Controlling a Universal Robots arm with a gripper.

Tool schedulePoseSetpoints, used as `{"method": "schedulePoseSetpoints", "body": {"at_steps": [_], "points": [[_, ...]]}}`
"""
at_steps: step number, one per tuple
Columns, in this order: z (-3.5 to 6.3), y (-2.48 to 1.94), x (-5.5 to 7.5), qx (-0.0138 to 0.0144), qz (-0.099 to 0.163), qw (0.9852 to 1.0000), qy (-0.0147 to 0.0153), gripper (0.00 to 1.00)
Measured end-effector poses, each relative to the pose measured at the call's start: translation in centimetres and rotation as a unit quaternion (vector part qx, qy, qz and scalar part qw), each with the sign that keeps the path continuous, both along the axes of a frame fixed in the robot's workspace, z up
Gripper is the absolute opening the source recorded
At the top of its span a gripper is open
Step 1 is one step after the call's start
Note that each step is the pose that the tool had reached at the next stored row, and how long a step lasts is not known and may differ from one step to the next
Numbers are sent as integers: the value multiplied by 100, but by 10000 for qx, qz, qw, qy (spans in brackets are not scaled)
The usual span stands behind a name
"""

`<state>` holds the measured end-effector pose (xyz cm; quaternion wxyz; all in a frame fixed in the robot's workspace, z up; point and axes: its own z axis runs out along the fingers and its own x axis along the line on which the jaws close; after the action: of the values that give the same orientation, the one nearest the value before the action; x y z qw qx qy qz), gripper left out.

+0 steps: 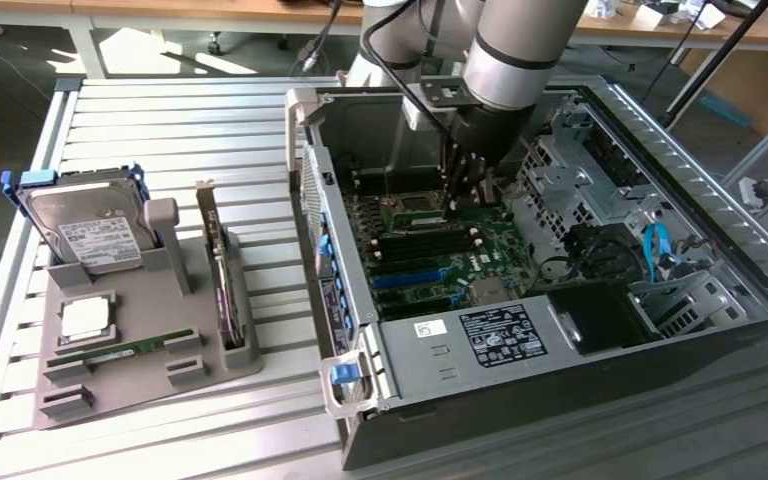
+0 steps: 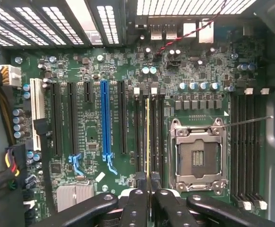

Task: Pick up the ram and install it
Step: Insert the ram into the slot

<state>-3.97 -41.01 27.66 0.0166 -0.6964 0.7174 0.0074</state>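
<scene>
Over the motherboard (image 2: 104, 66), you get the ram (image 2: 148, 135) edge-on only, as a thin line. Its label and chips are hidden, and you cannot tell whether it sits in a slot. The gripper (image 2: 148, 179) clamped on it is cut off by the picture's edge behind the fingertips. In the exterior view the arm (image 1: 518, 50) runs off the frame and blocks the ram. The sticker (image 1: 502, 335) beside the motherboard has print too small to read.

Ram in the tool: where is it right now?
Wrist view: the ram, edge-on in the tool, is at the memory slots beside the empty CPU socket.
</scene>
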Motion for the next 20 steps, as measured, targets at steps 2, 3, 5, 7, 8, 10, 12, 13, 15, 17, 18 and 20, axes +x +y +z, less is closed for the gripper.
{"method": "schedulePoseSetpoints", "body": {"at_steps": [2,3,5,7,8,10,12,13,15,17,18,20], "points": [[-37,1,0,0,0,10000,0,12],[-61,1,0,0,0,10000,0,12],[-99,2,-2,0,0,10000,0,12],[-132,3,-12,-1,-1,10000,0,12],[-152,3,-21,0,0,10000,0,12],[-189,4,-31,0,-1,10000,0,12],[-230,5,-32,0,0,10000,0,12],[-257,5,-34,-1,0,10000,0,12],[-296,6,-38,-1,-1,10000,0,12],[-342,6,-49,-1,0,10000,0,12],[-362,6,-55,-1,0,10000,0,12],[-389,6,-59,-2,0,10000,0,12]]}}
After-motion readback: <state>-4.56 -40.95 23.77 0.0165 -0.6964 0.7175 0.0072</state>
